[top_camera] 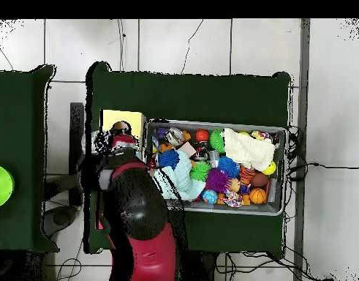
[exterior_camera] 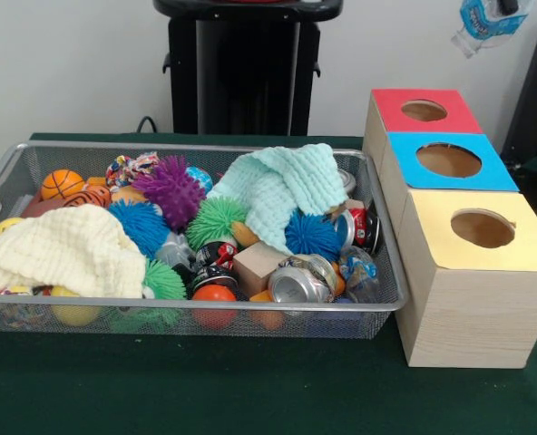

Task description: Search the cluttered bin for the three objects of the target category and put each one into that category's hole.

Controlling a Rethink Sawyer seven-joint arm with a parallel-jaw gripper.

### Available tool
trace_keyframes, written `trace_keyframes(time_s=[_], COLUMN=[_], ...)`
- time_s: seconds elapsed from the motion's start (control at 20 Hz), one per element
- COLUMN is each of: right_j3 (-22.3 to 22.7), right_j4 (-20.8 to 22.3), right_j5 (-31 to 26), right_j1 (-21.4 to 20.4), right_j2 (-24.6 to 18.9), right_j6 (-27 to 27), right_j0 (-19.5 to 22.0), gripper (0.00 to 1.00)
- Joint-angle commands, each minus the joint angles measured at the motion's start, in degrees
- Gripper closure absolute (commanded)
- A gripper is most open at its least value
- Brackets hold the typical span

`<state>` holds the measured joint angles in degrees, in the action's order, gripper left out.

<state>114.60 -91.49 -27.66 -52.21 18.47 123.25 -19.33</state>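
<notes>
1. My gripper (top_camera: 121,139) hangs over the row of boxes; I cannot tell whether my jaws are released or clenched.
2. Below me are three boxes, red (exterior_camera: 391,113), blue (exterior_camera: 500,172) and yellow (exterior_camera: 477,290), with one round hole each, all unblocked.
3. Just beside them is the mesh bin (exterior_camera: 196,308), with bare green table (exterior_camera: 250,390) around its rim.
4. Inside it two cloths, mint (exterior_camera: 278,186) nearer me and cream (exterior_camera: 69,249) at the far end, lie over spiky balls and cans.
</notes>
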Motion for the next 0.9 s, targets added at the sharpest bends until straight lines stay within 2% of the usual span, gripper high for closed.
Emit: trace_keyframes(time_s=[0.05,0.15,0.2,0.6,0.9], right_j3=[-4.2,-5.0,-5.2,-5.4,-3.9], right_j4=[-11.7,-14.7,-17.7,-24.8,-23.9], right_j5=[3.3,2.9,2.0,-2.6,-4.7], right_j1=[2.8,4.1,5.0,8.7,9.5], right_j2=[-8.0,-7.9,-7.7,-5.8,-4.7], right_j6=[-0.5,-2.7,-5.1,-11.0,-13.9], right_j0=[-0.7,-1.3,-1.8,-2.8,-1.8], gripper=[1.00,1.00,1.00,1.00,1.00])
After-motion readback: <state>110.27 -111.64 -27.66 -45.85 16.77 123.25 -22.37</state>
